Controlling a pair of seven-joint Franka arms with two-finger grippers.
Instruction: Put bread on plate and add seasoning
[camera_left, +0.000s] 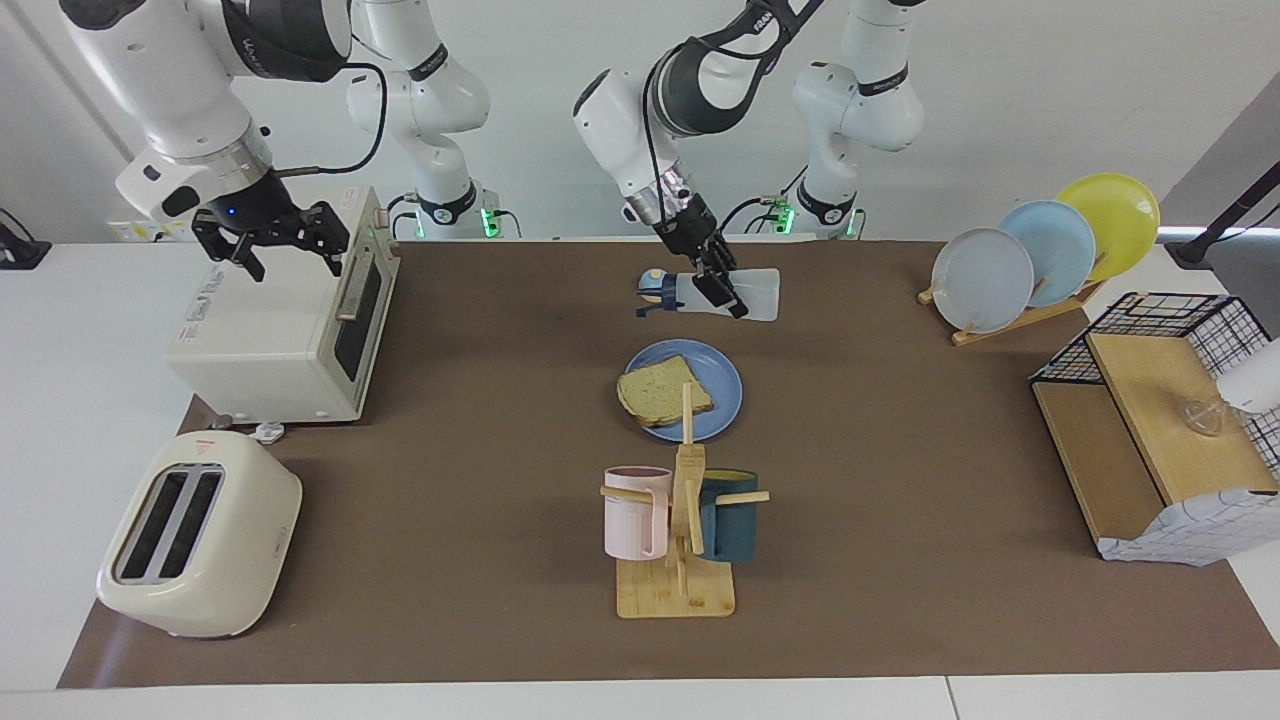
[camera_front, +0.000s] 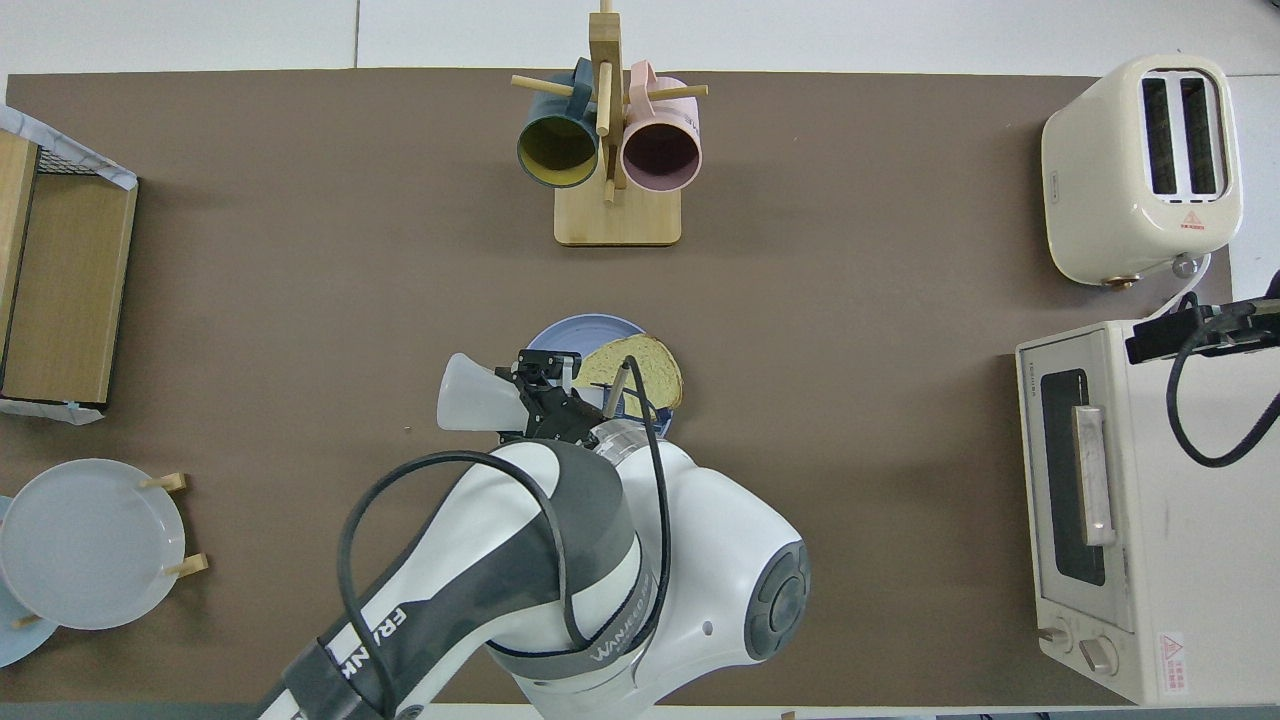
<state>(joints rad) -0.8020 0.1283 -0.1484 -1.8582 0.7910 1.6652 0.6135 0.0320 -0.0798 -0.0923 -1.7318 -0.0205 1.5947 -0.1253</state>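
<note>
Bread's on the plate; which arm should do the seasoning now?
Left. The left gripper already holds the seasoning bottle, tipped on its side above the table beside the plate and bread. The right gripper waits, open, over the toaster oven.

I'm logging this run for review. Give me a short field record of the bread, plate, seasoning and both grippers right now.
bread: bread lies on the plate
plate: blue plate, between the mug rack and the robots
seasoning: seasoning bottle held on its side in the air, cap end toward the right arm's end
left gripper: left gripper shut on the bottle
right gripper: right gripper open, over the toaster oven, waiting
</note>
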